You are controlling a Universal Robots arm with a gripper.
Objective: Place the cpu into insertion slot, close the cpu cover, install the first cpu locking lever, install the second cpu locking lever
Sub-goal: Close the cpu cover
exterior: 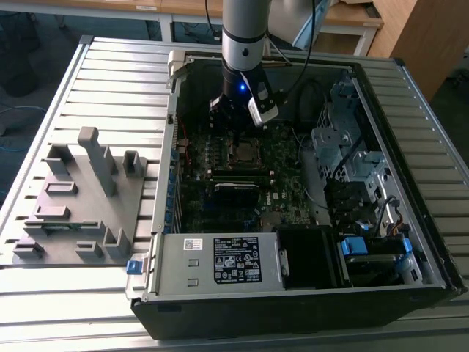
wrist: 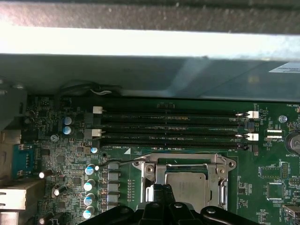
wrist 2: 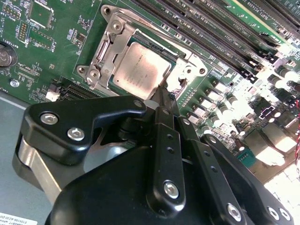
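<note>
Gripper [wrist 2: 163, 96] fingertips pressed together, tip down at the edge of the cpu [wrist 2: 140, 70], just beside the cover [wrist 2: 114, 44]; contact can't be told. Cpu sits in the slot [wrist 2: 110, 14], cover flat over it, chip top showing through the opening. In the first wrist view a thin wire lever [wrist: 119, 161] runs by the slot's corner; latched or not, can't tell. Long black memory slots [wrist: 173, 126] lie just beside the slot on the green board [wrist 2: 56, 47]. Arm [exterior: 243, 37] reaches down into the open pc case [exterior: 418, 220], which lies flat on a grey slatted table [exterior: 110, 81]. Grey fixture plate [exterior: 73, 213] with upright blocks on the exterior view's left, near the case. Wooden desks [exterior: 352, 16] behind the table
</note>
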